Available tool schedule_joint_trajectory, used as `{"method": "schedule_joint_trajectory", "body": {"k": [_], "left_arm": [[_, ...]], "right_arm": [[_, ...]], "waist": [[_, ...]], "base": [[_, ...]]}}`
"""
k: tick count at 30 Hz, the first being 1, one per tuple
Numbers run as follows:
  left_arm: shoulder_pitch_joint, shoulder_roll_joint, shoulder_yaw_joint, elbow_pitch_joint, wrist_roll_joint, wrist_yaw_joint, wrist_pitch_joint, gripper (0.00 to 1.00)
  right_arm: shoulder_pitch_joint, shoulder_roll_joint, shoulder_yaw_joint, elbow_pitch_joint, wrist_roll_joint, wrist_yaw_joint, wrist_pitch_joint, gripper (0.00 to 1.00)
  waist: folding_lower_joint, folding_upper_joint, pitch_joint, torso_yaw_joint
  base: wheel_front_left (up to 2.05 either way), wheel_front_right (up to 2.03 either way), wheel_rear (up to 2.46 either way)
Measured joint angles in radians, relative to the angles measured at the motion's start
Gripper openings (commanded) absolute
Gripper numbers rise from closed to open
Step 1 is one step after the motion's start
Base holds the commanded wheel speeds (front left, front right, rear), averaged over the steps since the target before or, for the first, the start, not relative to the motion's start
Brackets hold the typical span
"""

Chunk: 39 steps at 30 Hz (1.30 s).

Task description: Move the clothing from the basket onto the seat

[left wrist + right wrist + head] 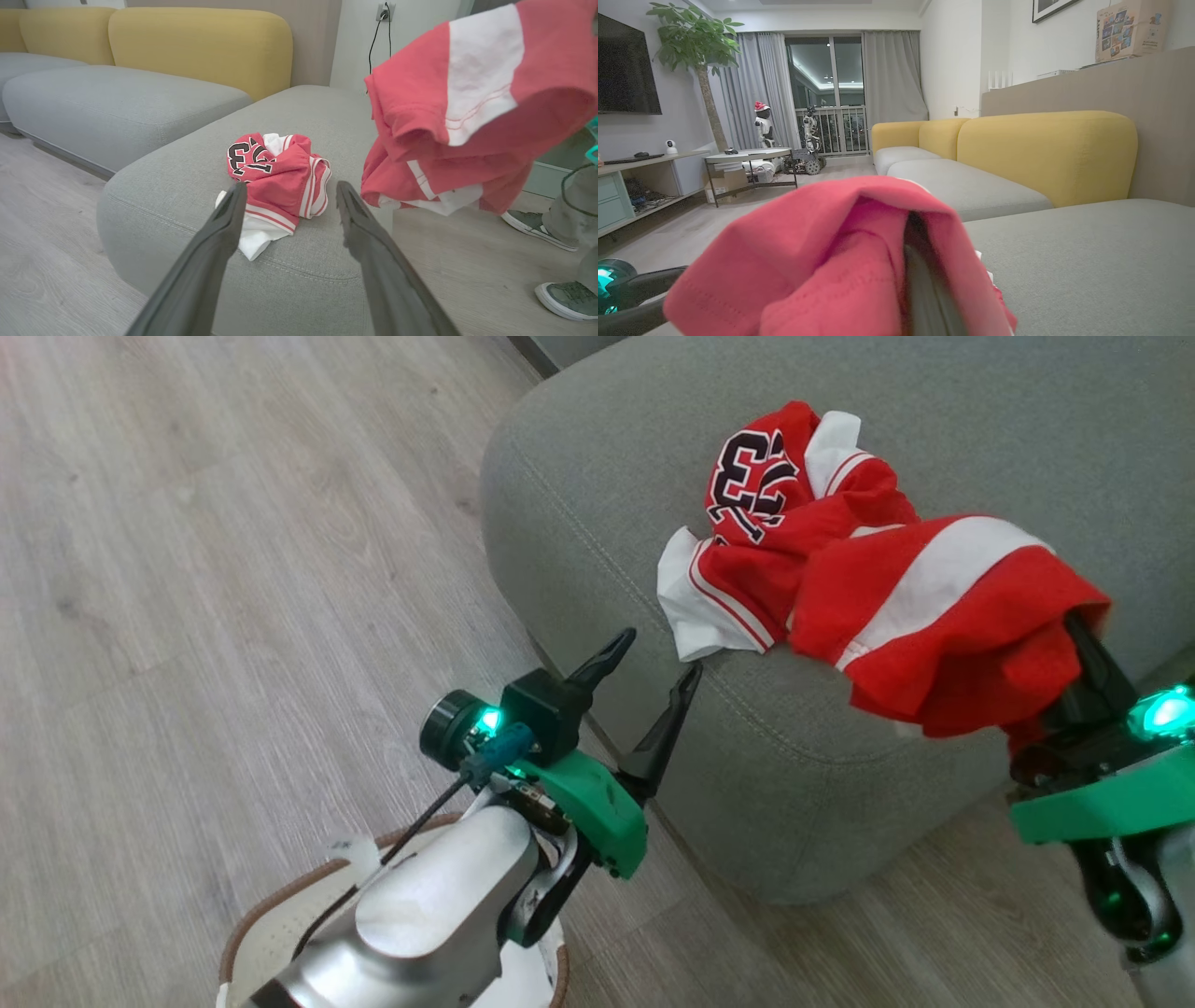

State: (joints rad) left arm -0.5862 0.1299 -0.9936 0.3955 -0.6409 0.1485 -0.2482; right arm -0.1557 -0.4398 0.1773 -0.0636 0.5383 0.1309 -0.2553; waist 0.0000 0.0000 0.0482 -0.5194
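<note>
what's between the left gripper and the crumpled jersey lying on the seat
Only bare seat fabric. In the head view the open left gripper hovers by its front edge, a bare strip short of the jersey.

Item 1: crumpled red mesh garment with white striped trim (794,523) (280,186), lying on the grey-green fabric seat cushion (980,401). It bears black numerals with white outlines (752,481) (246,158), reading "33", partly creased.
Item 2: brown cardboard box with printed colour pictures (1129,28). Its lettering is too small to read.
</note>
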Motion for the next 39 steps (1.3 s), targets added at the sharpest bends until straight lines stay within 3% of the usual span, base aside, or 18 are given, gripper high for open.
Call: {"method": "schedule_joint_trajectory", "body": {"k": [13, 22, 32, 39], "left_arm": [[-0.003, -0.024, 0.033, 0.031, 0.032, -0.026, -0.001, 1.0], [-0.016, -0.028, 0.039, 0.046, 0.049, -0.015, 0.001, 1.0], [-0.149, -0.05, 0.023, 0.07, 0.093, 0.004, 0.036, 1.0], [-0.238, -0.068, -0.016, 0.083, 0.102, 0.016, 0.044, 1.0]], "right_arm": [[-0.019, -0.018, -0.014, -0.001, 0.016, 0.0, 0.0, 0.0], [-0.249, -0.055, -0.004, 0.088, 0.102, 0.0, 0.0, 0.0], [-0.542, -0.179, 0.044, 0.314, 0.176, 0.0, 0.0, 0.0], [-0.635, -0.279, -0.044, 0.461, 0.241, 0.0, 0.0, 0.0]], "waist": [[0.0, 0.0, 0.03, -0.01], [0.0, 0.0, 0.097, -0.01], [0.0001, 0.0, 0.25, 0.042], [0.0001, 0.0, 0.363, 0.119]], "base": [[0.0, 0.0, 0.0], [0.0, 0.0, 0.0], [0.0, 0.0, 0.0], [0.0, 0.0, 0.0]]}}
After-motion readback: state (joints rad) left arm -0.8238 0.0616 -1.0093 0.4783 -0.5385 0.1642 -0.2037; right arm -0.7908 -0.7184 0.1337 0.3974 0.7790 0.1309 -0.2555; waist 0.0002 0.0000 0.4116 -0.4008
